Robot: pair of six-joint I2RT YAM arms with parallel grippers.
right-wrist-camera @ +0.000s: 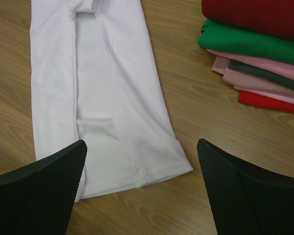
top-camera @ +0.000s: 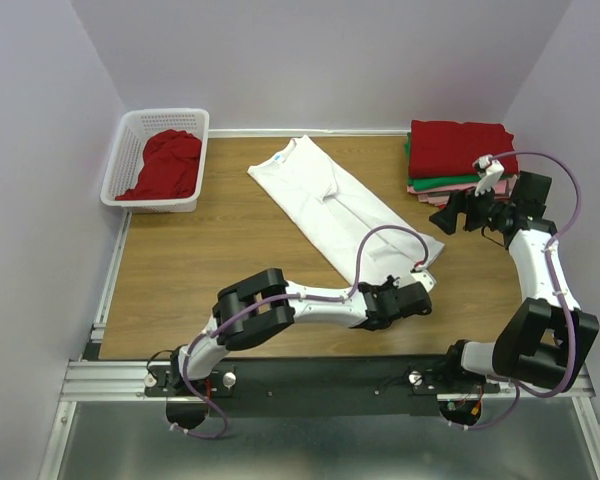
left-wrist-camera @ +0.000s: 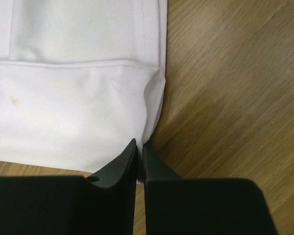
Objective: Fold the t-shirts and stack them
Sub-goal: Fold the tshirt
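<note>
A white t-shirt, folded into a long strip, lies diagonally on the wooden table with its blue-labelled neck at the far end. My left gripper is at its near hem corner. In the left wrist view the left gripper has its jaws closed on the edge of the cloth. My right gripper is open and empty. It hovers above the hem end, between the shirt and a stack of folded red, green and pink t-shirts. The stack also shows in the right wrist view. Another red t-shirt lies crumpled in the basket.
A white plastic lattice basket stands at the far left corner. White walls enclose the table on three sides. Bare wood shows between the basket and the white shirt.
</note>
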